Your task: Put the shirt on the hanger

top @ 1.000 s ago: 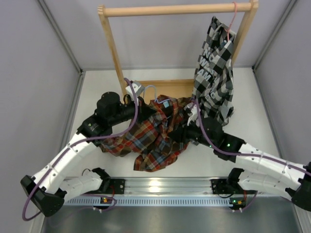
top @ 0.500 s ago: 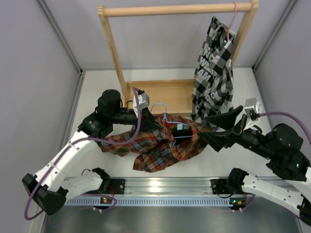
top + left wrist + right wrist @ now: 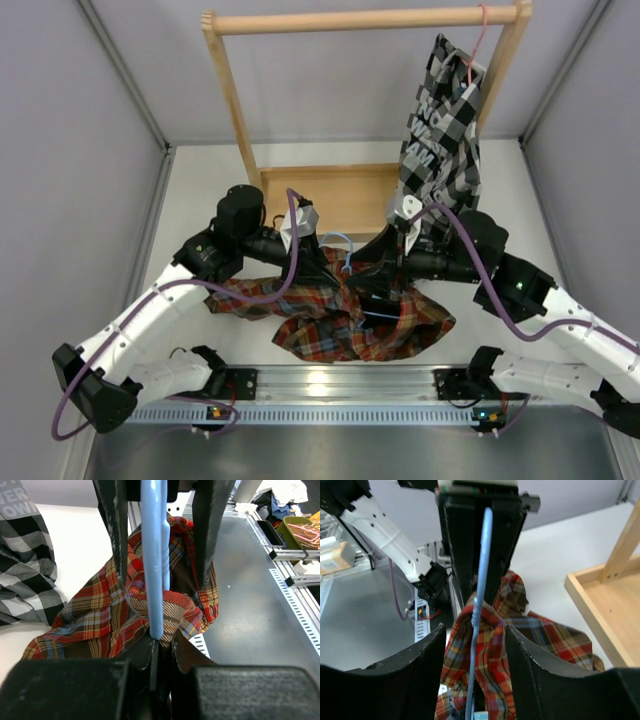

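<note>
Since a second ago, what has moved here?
The right gripper pulled away to the right, then swung back in and now straddles the hanger, open. The left gripper, shut on the shirt, shifted toward the front of the table. The shirt spread rightward. The black-and-white shirt and rack stayed put.

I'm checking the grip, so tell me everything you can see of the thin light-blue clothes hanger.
The thin light-blue clothes hanger looks like smooth plastic or coated wire. It runs edge-on, passing between the right tool's spread fingers. The red plaid shirt bunches against it.
</note>
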Robot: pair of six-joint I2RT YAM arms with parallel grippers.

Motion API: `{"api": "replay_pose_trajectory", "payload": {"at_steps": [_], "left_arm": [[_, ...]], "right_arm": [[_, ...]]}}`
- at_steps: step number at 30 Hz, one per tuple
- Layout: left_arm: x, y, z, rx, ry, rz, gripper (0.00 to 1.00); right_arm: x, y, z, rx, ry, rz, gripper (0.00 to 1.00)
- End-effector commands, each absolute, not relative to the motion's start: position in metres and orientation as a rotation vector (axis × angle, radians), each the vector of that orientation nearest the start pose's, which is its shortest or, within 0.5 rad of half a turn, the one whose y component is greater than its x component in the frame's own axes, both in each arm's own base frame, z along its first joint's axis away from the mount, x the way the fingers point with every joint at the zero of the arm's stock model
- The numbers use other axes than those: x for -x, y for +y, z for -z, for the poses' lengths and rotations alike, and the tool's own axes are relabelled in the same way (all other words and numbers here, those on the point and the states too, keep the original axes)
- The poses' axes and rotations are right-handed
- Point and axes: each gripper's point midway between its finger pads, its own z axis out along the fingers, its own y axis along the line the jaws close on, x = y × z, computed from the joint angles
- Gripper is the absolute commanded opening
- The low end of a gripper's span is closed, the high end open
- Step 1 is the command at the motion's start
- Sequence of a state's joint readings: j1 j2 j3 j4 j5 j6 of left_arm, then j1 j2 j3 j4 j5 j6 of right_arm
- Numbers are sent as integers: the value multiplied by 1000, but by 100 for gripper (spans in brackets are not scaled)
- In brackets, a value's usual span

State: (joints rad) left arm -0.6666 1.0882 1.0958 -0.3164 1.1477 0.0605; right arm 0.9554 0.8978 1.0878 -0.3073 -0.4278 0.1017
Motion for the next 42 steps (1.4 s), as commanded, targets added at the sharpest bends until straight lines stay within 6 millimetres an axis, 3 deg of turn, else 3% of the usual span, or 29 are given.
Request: {"api": "replay_pose_trajectory", "payload": {"at_steps": [1, 8, 14, 18, 25, 28, 29, 30, 31, 32, 33, 34, 36, 38, 40, 42], "left_arm": [[-104, -290, -339, -1456, 1214, 1473, 0], [-102, -291, -335, -1469, 1219, 1503, 0], [-98, -288, -335, -1477, 1205, 1508, 0], [-101, -289, -330, -1458, 1233, 1484, 0], [-113, -291, -323, -1420, 1278, 1419, 0], [-123, -293, -323, -1378, 1325, 1377, 44], [-135, -294, -323, -1324, 1368, 1311, 79], [-141, -293, -323, -1298, 1386, 1272, 98], [-145, -288, -329, -1261, 1386, 1219, 98], [-164, -283, -333, -1152, 1452, 1117, 98], [-170, -278, -339, -1096, 1464, 1067, 98], [-169, -267, -356, -1039, 1432, 1016, 98], [-182, -248, -364, -912, 1444, 895, 98], [-175, -227, -380, -837, 1391, 833, 98], [-184, -206, -367, -738, 1429, 734, 98], [-183, -177, -369, -560, 1441, 682, 98]], "right_arm": [[-106, 305, -398, 1052, 1260, -1196, 49], [-112, 315, -395, 1028, 1242, -1220, 40], [-116, 325, -399, 1017, 1219, -1244, 25], [-117, 325, -404, 1002, 1203, -1243, 0], [-112, 317, -406, 1000, 1173, -1234, 0], [-111, 314, -407, 994, 1169, -1229, 0], [-112, 311, -408, 990, 1164, -1212, 0], [-114, 309, -408, 981, 1168, -1198, 0], [-120, 307, -401, 965, 1198, -1165, 0], [-121, 301, -403, 958, 1187, -1135, 0], [-124, 298, -401, 950, 1195, -1112, 0], [-129, 295, -398, 926, 1208, -1083, 0], [-131, 288, -392, 917, 1237, -1058, 0], [-131, 280, -394, 893, 1238, -1043, 0], [-132, 270, -402, 851, 1229, -1018, 0], [-132, 263, -407, 827, 1233, -1001, 0]]}}
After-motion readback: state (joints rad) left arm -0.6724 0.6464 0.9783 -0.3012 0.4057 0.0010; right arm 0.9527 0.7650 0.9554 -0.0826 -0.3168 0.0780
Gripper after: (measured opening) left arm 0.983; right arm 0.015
